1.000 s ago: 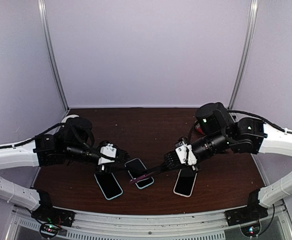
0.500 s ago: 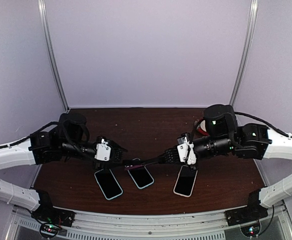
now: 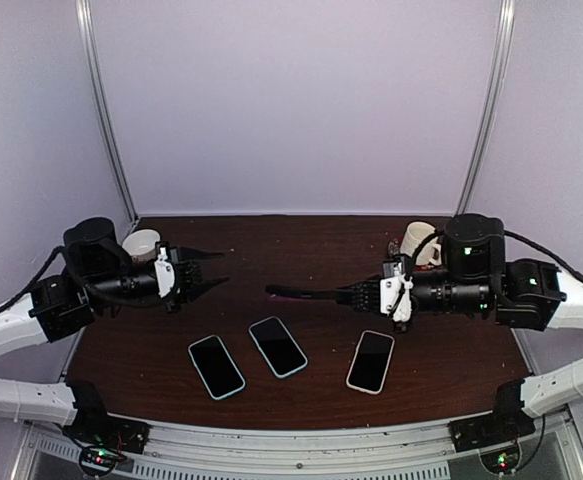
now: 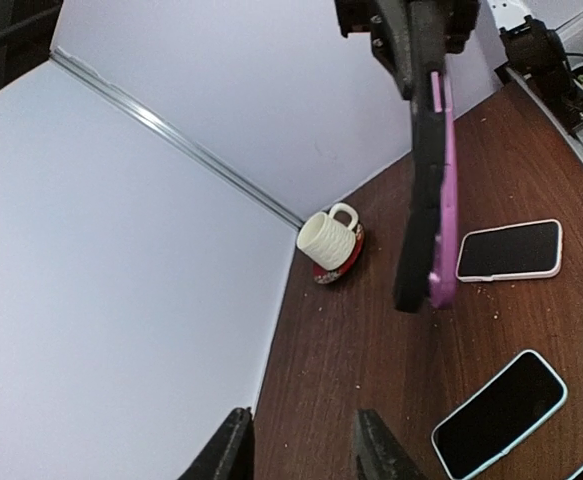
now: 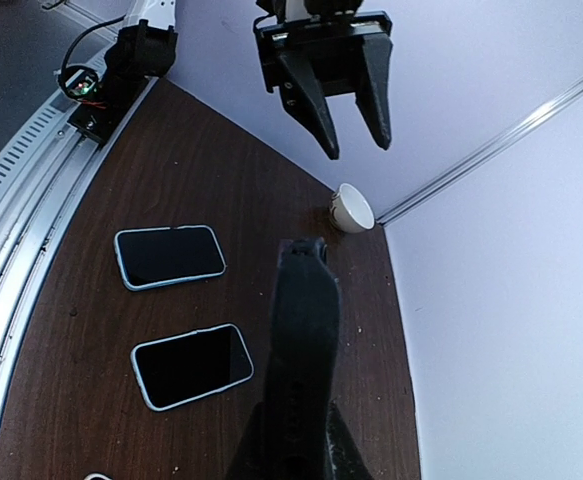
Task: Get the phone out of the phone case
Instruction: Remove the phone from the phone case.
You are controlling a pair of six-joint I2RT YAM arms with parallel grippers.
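Note:
My right gripper (image 3: 349,294) is shut on a dark phone in a purple case (image 3: 301,292) and holds it level in the air above the table, pointing left. In the left wrist view the cased phone (image 4: 423,190) shows edge-on, black with the purple case (image 4: 442,200) along one side. In the right wrist view it (image 5: 303,330) sticks out from between my right gripper's jaws (image 5: 293,455). My left gripper (image 3: 207,269) is open and empty, raised, a short gap left of the phone's free end. It also shows in the right wrist view (image 5: 336,105) and in its own view (image 4: 301,452).
Two phones in light blue cases (image 3: 216,366) (image 3: 277,346) and one in a pale case (image 3: 370,361) lie on the brown table (image 3: 301,240). A white cup (image 3: 143,243) stands at the back left. A white mug on a red saucer (image 3: 416,240) stands at the back right.
Both arms have risen and drawn apart. My right gripper lifted the purple-cased phone up and to the right. My left gripper moved back left, away from the phone, and is open.

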